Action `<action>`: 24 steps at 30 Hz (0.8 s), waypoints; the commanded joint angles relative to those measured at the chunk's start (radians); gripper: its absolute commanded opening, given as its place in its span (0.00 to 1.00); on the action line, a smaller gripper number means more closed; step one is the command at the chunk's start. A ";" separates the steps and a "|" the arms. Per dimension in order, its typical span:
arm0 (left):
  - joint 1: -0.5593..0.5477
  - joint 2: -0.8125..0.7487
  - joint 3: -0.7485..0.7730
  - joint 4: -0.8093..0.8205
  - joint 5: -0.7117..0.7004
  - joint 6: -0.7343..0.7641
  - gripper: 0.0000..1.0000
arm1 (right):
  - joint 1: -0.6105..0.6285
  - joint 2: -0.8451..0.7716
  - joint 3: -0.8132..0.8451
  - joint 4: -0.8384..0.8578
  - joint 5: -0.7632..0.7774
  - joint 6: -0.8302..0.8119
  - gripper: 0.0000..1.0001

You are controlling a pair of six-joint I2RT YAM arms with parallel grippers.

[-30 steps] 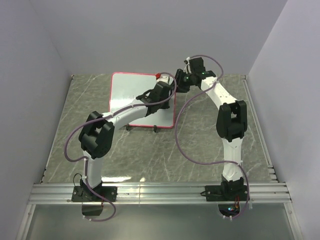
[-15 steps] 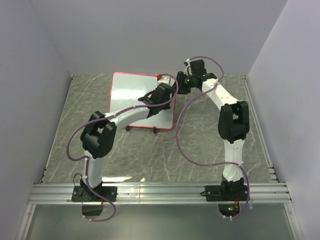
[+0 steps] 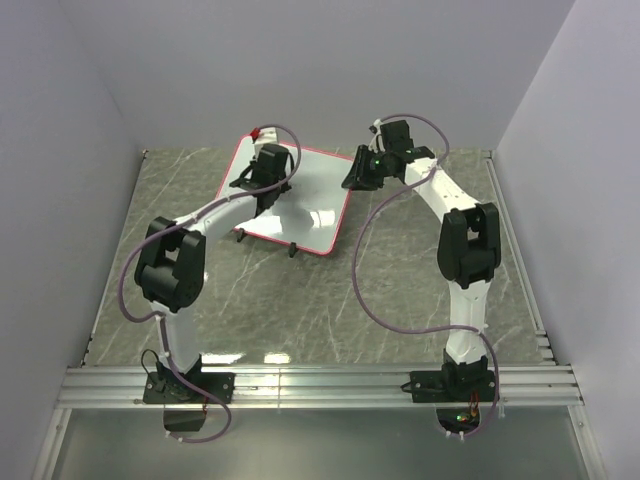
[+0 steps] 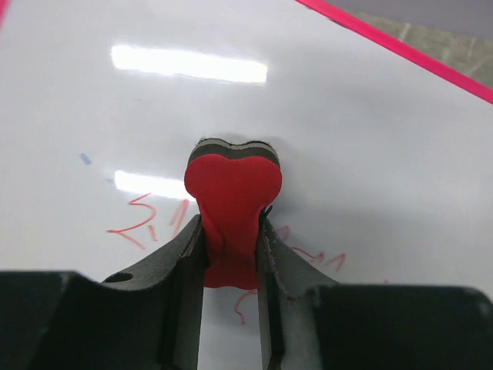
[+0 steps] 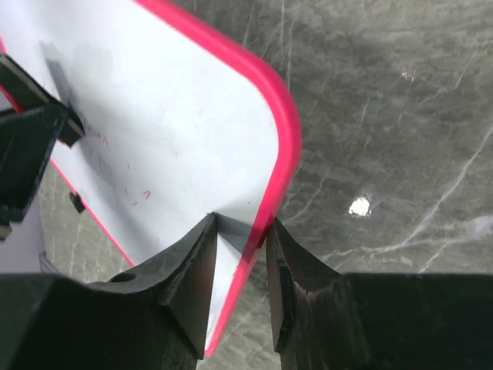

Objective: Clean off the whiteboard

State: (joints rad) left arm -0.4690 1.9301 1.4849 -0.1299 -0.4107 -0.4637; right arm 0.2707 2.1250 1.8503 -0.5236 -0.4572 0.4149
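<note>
The whiteboard sits skewed at the back of the marble table, its far right frame pinched in the right gripper; the left gripper clamps the red eraser against the board's face — I'd press evenly and sweep over the red scribbles beside its fingers.

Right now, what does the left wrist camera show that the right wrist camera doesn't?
Only the left wrist view shows the red eraser, pinched in the left jaws with its pad against the whiteboard, next to the red scribbles. Only the right wrist view shows the right jaws clamped on the board's red frame near a rounded corner, plus the grey marble table. Both views show the white surface, faint red marks and a stretch of the frame.
</note>
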 commanded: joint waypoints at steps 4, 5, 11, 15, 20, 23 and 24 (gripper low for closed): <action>-0.006 0.043 -0.060 -0.111 0.016 0.022 0.00 | 0.005 -0.057 0.010 -0.061 0.054 -0.028 0.00; -0.034 0.049 -0.045 -0.112 0.039 0.020 0.00 | 0.005 -0.060 0.013 -0.065 0.060 -0.031 0.00; -0.157 0.081 0.026 -0.148 0.107 0.001 0.00 | 0.005 -0.082 0.018 -0.067 0.080 -0.037 0.00; -0.181 0.067 0.008 -0.146 0.226 -0.058 0.00 | 0.007 -0.102 0.017 -0.073 0.092 -0.045 0.00; -0.189 0.041 -0.057 -0.155 0.184 -0.066 0.00 | 0.007 -0.129 0.009 -0.072 0.100 -0.045 0.00; -0.160 0.024 -0.087 -0.162 0.132 -0.052 0.00 | 0.005 -0.145 0.001 -0.072 0.103 -0.048 0.00; -0.146 0.017 -0.098 -0.159 0.122 -0.049 0.00 | 0.007 -0.154 -0.002 -0.070 0.100 -0.050 0.00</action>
State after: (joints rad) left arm -0.6743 1.9217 1.4509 -0.1871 -0.2584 -0.5079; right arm 0.2783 2.0727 1.8439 -0.6106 -0.3824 0.3908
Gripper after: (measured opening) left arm 0.314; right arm 0.260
